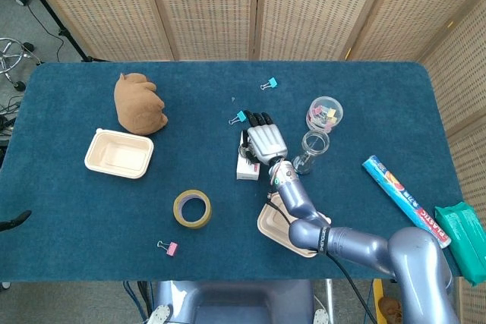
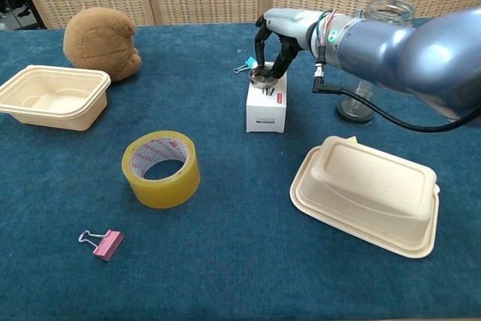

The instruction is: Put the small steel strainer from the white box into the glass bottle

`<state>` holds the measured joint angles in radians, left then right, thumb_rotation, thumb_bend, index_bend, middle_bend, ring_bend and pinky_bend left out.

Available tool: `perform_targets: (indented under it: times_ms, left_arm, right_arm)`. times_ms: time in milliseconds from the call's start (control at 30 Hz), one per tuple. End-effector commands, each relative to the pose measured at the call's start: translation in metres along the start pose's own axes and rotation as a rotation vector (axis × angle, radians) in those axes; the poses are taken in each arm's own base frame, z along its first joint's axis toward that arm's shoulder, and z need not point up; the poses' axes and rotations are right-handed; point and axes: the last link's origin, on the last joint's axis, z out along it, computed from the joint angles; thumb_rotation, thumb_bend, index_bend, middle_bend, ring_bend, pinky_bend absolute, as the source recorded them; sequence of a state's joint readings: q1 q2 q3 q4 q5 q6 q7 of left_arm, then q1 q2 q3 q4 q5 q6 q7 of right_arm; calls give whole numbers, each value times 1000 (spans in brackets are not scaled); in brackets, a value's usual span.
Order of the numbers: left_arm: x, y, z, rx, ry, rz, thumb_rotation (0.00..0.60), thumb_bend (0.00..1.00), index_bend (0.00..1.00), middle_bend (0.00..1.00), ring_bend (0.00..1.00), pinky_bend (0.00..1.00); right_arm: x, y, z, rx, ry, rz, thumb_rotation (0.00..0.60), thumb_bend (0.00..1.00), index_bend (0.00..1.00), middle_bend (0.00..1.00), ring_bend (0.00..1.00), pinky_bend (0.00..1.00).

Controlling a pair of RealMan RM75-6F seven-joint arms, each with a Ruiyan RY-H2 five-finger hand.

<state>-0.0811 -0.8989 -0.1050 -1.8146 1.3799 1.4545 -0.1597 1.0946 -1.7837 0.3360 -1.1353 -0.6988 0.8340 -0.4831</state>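
Observation:
The small steel strainer point(image 2: 261, 74) sits at the far end of the white box's point(image 2: 266, 110) top. My right hand point(image 2: 276, 31) comes down on it from above, and its dark fingertips pinch the strainer's rim. In the head view the right hand point(image 1: 264, 140) covers the strainer, and only the near part of the white box point(image 1: 244, 169) shows. The glass bottle point(image 1: 313, 146) stands upright and open just right of the hand. The forearm hides most of the glass bottle point(image 2: 356, 103) in the chest view. Only a dark fingertip of my left hand shows, at the left edge of the head view.
A jar of clips point(image 1: 324, 113) stands behind the bottle. A closed beige food box point(image 2: 368, 193) lies near the front right, a tape roll point(image 2: 161, 168) front left, an open beige tray point(image 2: 52, 95) and a brown plush point(image 2: 100, 41) at the left. Binder clips point(image 2: 102, 243) lie scattered.

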Motion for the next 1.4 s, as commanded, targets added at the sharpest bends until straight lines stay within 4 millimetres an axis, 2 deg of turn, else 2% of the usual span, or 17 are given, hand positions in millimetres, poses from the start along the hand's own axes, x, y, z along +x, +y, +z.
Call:
perform_targets:
  times_ms: [33,167,367,500,667,833,1033,1167,1400]
  left_arm:
    - [0,0,0,1,0,-1,600,114,0,0,0,0]
    - [0,0,0,0,-2,-1,600,113,0,0,0,0]
    - [0,0,0,1,0,-1,600,114,0,0,0,0]
    - [0,0,0,2,-2,-1,600,113,0,0,0,0]
    - [-1,1,0,-1,-2,3,600,114,0,0,0,0]
    - [-1,1,-1,-2,-1,6,600,114,0,0,0,0]
    - [-1,2,-1,-6,-3,5,600,114,0,0,0,0]
    - [-2,3,-1,-7,-3,4,600,113,0,0,0,0]
    - [-4,5,-2,-12,-4,15,600,114,0,0,0,0]
  right_arm:
    - [-1,0,0,-1,0,-1,600,450,550,0,0,0]
    - [-2,1,0,-4,-1,0,600,532,583,0,0,0]
    - [0,1,-1,0,6,1,600,586,615,0,0,0]
    - [7,-2,-5,18,24,12,600,644,639,0,0,0]
    - [18,-4,-10,34,52,21,600,652,654,0,0,0]
    - [38,-7,-21,57,92,18,600,652,656,0,0,0]
    - [71,-6,-39,72,160,-9,600,652,657,0,0,0]
    - [100,2,-54,64,224,-32,600,653,659,0,0,0]
    - [131,20,-76,31,281,-69,600,653,663,0,0,0]
